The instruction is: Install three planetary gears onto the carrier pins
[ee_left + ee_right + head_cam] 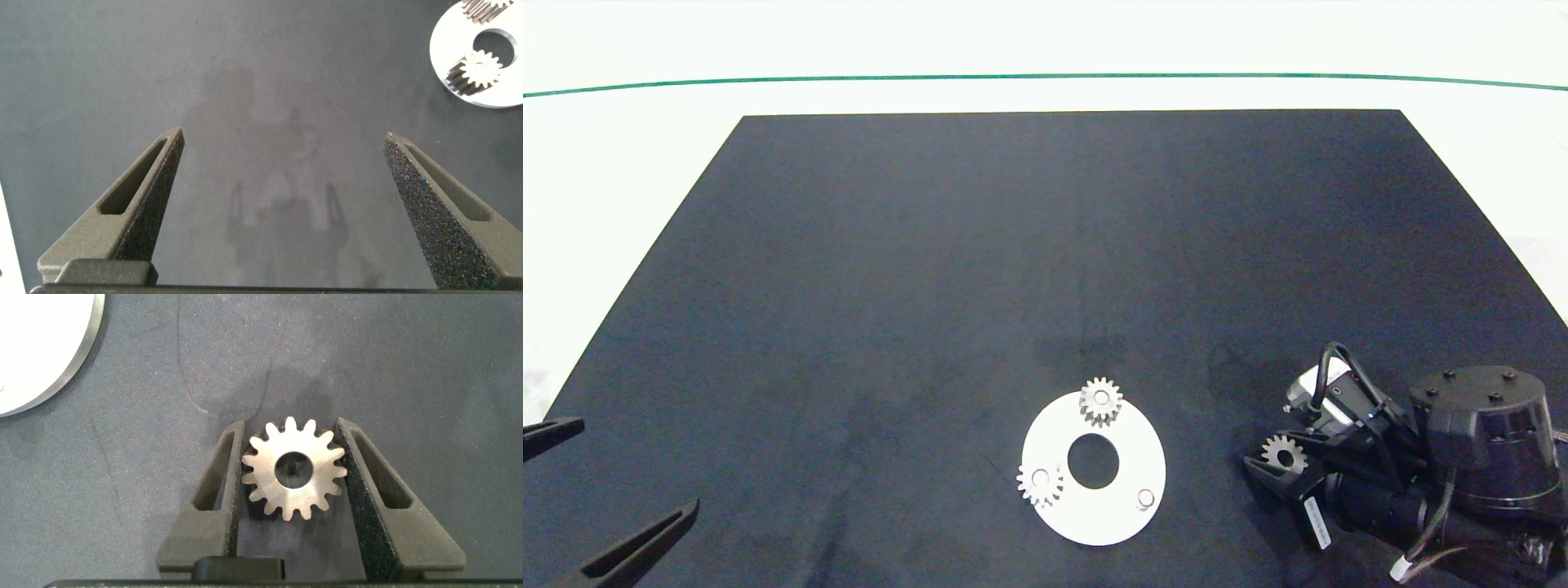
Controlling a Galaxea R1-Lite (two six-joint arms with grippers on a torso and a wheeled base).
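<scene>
Right gripper (292, 469) had its jaws pinching the third gear (292, 468) flat; one pin (1145, 496) stood bare on the disc (1123, 523); left gripper (283, 147) sat spread, idle.

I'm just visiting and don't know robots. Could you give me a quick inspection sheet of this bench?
Surface: dark mat on a white table.
Job's things: white disc; gears on two pins; third pin bare.
Clutter: nothing seen.
Grippers: right gripper shut on third gear, beside the disc; left gripper open, parked away.
Cables: black loop on the right arm.
Surroundings: green line across the table.
</scene>
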